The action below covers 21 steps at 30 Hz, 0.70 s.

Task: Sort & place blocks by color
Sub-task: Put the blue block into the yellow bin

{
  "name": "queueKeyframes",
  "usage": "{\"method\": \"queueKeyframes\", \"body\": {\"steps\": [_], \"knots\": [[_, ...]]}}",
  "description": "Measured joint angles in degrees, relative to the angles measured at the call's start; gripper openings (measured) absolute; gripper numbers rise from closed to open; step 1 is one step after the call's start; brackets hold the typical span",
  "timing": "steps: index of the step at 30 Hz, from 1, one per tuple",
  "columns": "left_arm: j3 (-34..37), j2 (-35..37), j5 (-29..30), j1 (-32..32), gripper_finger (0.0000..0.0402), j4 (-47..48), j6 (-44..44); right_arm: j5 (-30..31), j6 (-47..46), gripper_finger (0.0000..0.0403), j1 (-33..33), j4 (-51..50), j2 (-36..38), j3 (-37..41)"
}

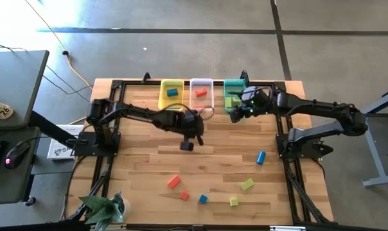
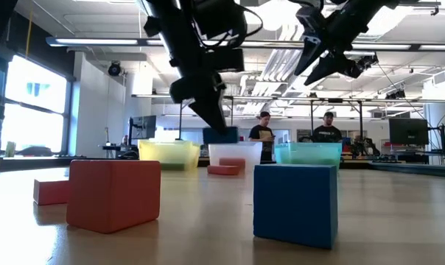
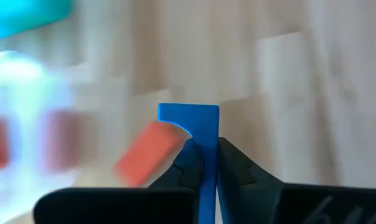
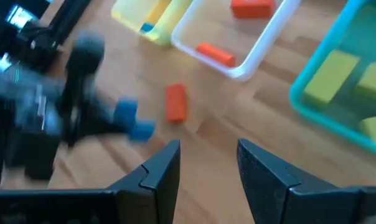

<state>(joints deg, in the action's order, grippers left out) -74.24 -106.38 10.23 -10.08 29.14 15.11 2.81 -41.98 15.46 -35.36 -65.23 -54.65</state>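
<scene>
- The left gripper (image 3: 203,163) pinches a small blue arch-shaped block (image 3: 193,127) between its dark fingers, held off the wooden table (image 1: 213,168) near its middle; the block's flat faces are squeezed and its long side runs out past the fingertips.
- From that held block the three trays lie on the far side; the yellow rectangular tray (image 1: 171,94) is the far-left one and the left arm is the nearer to it, so I judge the carry must go far and slightly left.
- The yellow tray already holds a blue piece; the clear tray (image 1: 201,93) in the middle holds red-orange pieces; the teal tray (image 1: 233,92) on the right holds yellow-green blocks.
- A red-orange bar (image 4: 175,102) lies on the bare table just near of the clear tray, its long axis pointing toward the trays.
- The right gripper (image 4: 206,163) hangs above the near edge of the teal tray, fingers spread with nothing between them.
- Loose blocks wait at the near side: a red-orange one (image 1: 174,181), a blue cube (image 1: 203,199), a blue cylinder (image 1: 261,157) and yellow-green ones (image 1: 246,185).
</scene>
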Motion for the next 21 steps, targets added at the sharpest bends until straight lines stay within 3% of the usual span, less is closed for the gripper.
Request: {"method": "queueKeyframes", "body": {"steps": [10, 16, 21], "knots": [[0.0, 6.8, 6.9, -14.1, 0.0002, 7.3, -2.7, 1.0, -7.9, 0.0144, -9.5, -1.0, 0.0, 0.0], [0.0, 7.1, 5.8, -22.6, 0.0002, 8.7, -4.6, 2.9, -15.0, 0.0144, -14.6, -2.2, 0.0, 0.0], [0.0, 5.8, 2.7, -26.3, 0.0002, 9.0, -6.5, 3.3, -21.1, 0.0144, -18.3, -2.5, 0.0, 0.0]]}}
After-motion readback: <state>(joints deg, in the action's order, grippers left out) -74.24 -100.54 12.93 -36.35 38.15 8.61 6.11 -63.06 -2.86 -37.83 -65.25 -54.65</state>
